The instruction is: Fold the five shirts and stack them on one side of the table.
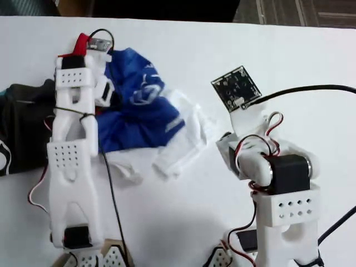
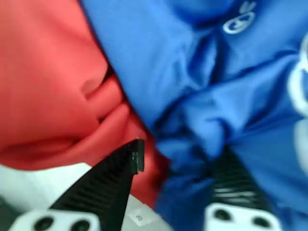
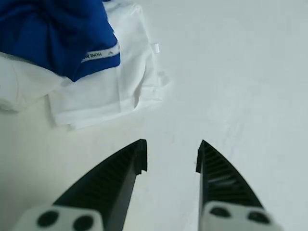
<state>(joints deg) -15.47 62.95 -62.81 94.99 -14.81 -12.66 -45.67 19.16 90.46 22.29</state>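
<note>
A crumpled blue shirt (image 1: 139, 105) lies on a white shirt (image 1: 186, 136) at the table's back left. A black shirt (image 1: 22, 128) is at the far left edge, and a red shirt (image 1: 82, 43) peeks out behind the left arm (image 1: 72, 144). My left gripper (image 2: 180, 159) is open and pressed down into the pile, one finger on the red shirt (image 2: 53, 91) and the other sunk in the blue shirt (image 2: 202, 77). My right gripper (image 3: 171, 156) is open over bare table, a short way from the white shirt (image 3: 106, 82) and the blue shirt (image 3: 53, 33).
The white table (image 1: 289, 55) has free room on its right half and in the front middle. The right arm (image 1: 278, 178) stands at the front right with its camera board (image 1: 236, 88) raised. Cables run along both arms.
</note>
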